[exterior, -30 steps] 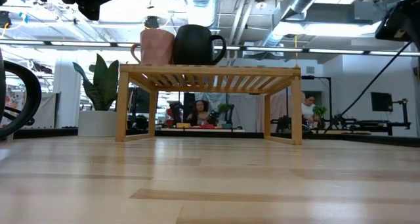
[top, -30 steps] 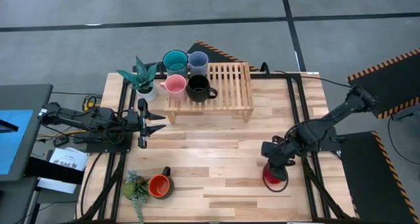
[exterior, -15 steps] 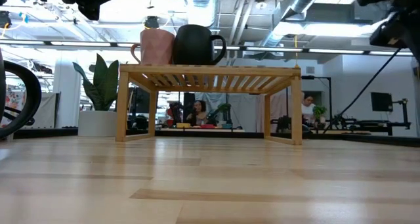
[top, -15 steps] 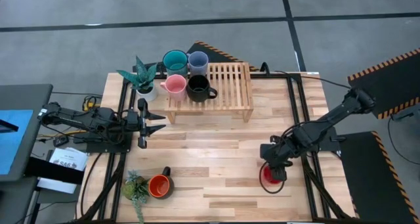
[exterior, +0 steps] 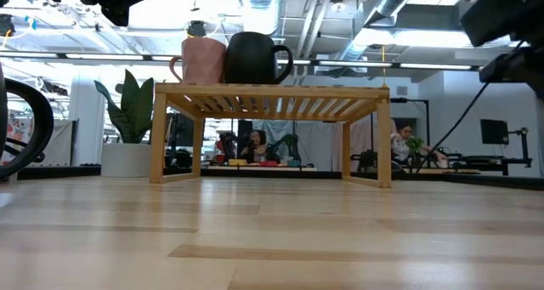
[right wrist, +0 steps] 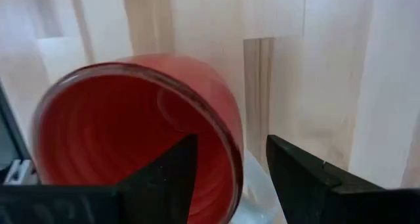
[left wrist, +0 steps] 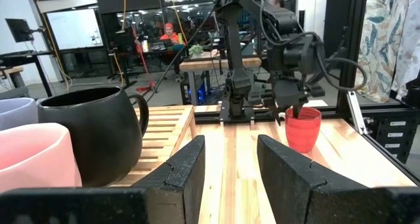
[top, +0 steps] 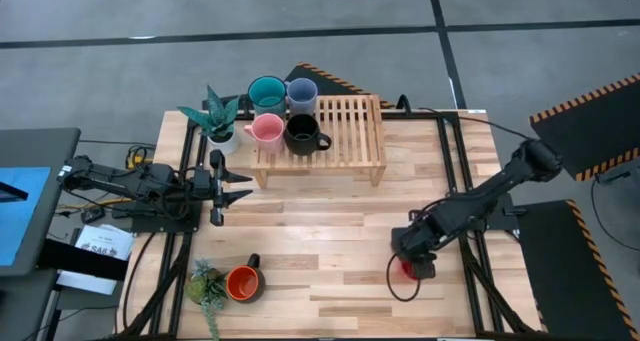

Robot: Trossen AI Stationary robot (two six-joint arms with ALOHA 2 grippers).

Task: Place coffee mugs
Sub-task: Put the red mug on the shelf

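Right pincer [top: 413, 259], fingers spread astride the red mug [left wrist: 302, 127] rim near the counter [top: 330, 231] edge; a thin rim pinch could slip, tipping it. Left pincer [top: 222, 187] spread, waiting.

My wooden table [top: 320, 231] carries a slatted rack [top: 345, 131] at upper centre, a potted plant [top: 215, 116] left of it, an orange mug [top: 243, 283] and second plant [top: 205, 286] lower left, a red mug [top: 408, 269] lower right.
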